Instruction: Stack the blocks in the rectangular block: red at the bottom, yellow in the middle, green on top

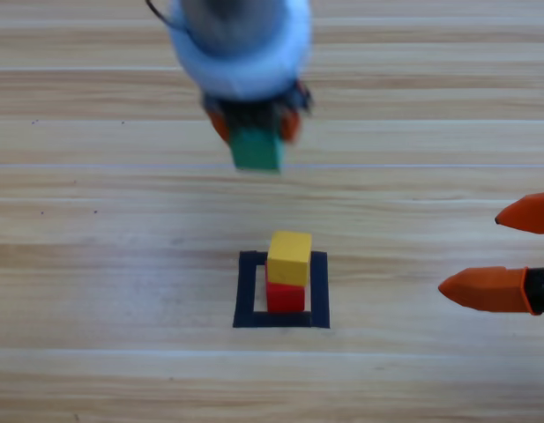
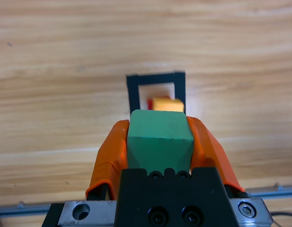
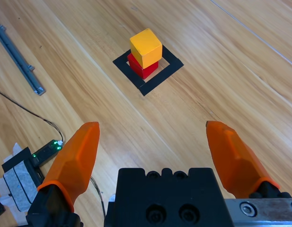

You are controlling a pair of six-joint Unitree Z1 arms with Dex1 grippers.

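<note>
i have the green cube (image 2: 159,139) pinched between the two orange jaws of the left gripper (image 1: 254,132), one jaw pressed on each side face, the cube's front end sticking out past the tips. in the high view that gripper hangs above bare wood, up-picture from the black tape rectangle (image 1: 246,291) and well apart from it. inside the rectangle the red cube (image 1: 285,298) sits on the table with the yellow cube (image 1: 289,257) on top of it; in the right wrist view the yellow one looks turned a little against the red. the yellow's top face is uncovered. the pair stands within the tape's inner edges, with a strip of wood showing on its left side.

my right gripper (image 1: 511,252) waits at the right edge of the high view, jaws spread wide with nothing between them, well clear of the stack. open table lies between the left gripper and the rectangle.
</note>
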